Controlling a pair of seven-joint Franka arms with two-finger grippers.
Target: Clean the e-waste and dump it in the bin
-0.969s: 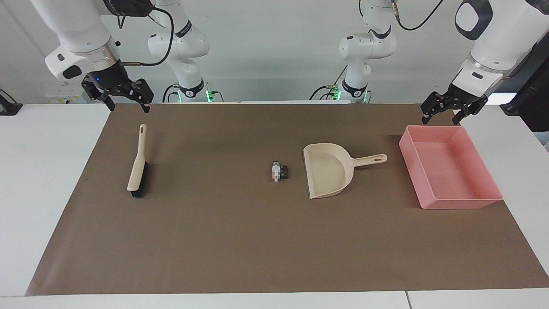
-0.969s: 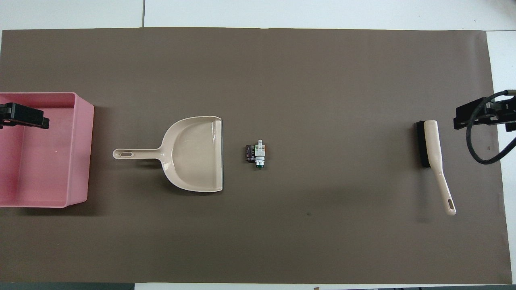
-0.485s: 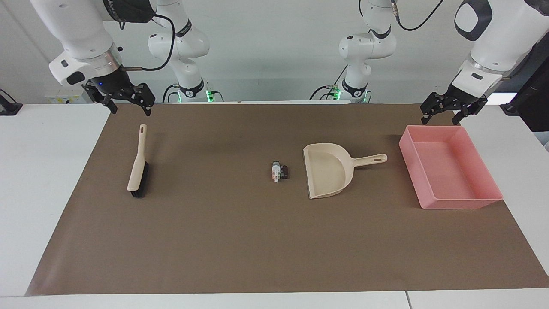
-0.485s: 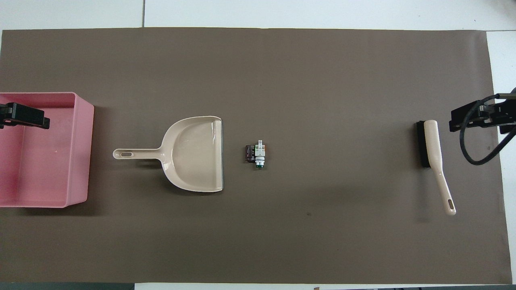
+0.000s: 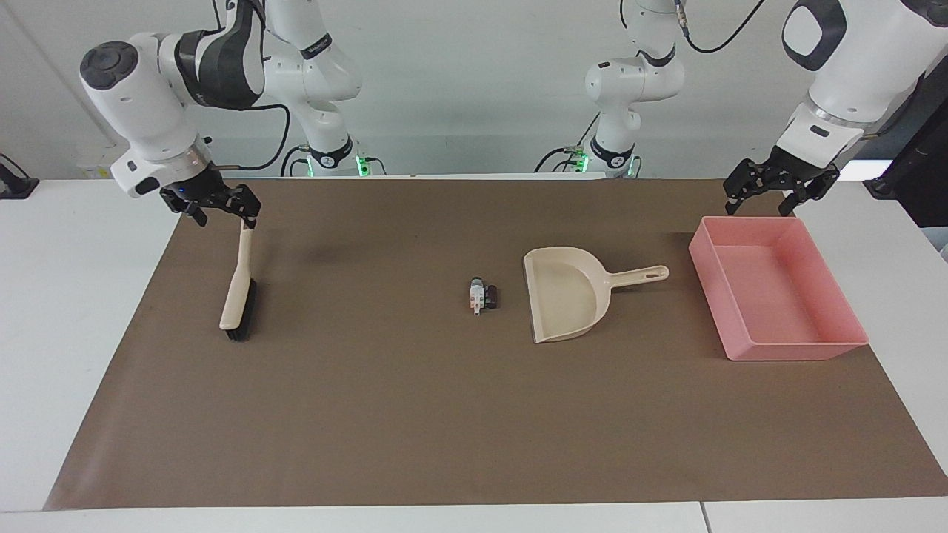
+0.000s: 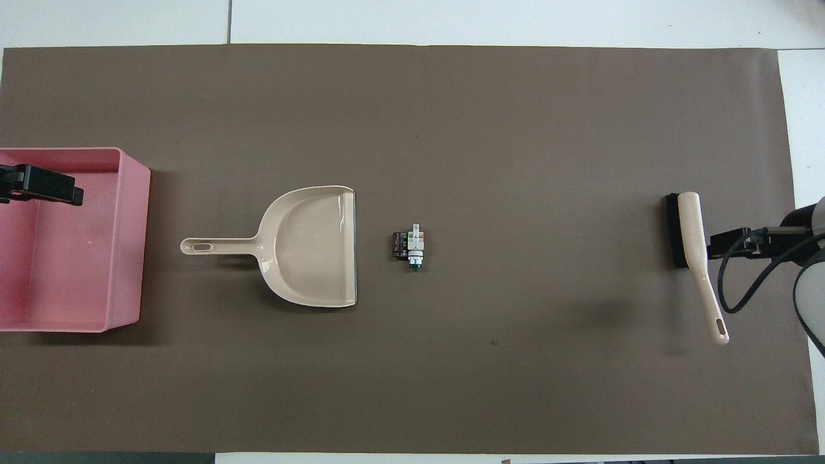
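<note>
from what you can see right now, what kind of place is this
Probably a robotics lab set up for a tidying test: two white arms at a table under a brown mat, with a brush, dustpan and pink bin laid out around some e-waste.

My mat [image 5: 415,414] is plain brown over a white table [image 5: 74,296]; the bin [image 5: 807,348] is pink; dustpan [image 5: 566,296] and brush [image 5: 238,285] handle are beige, its bristles black; the e-waste [image 5: 482,295] shows white-grey, orange and black.
</note>
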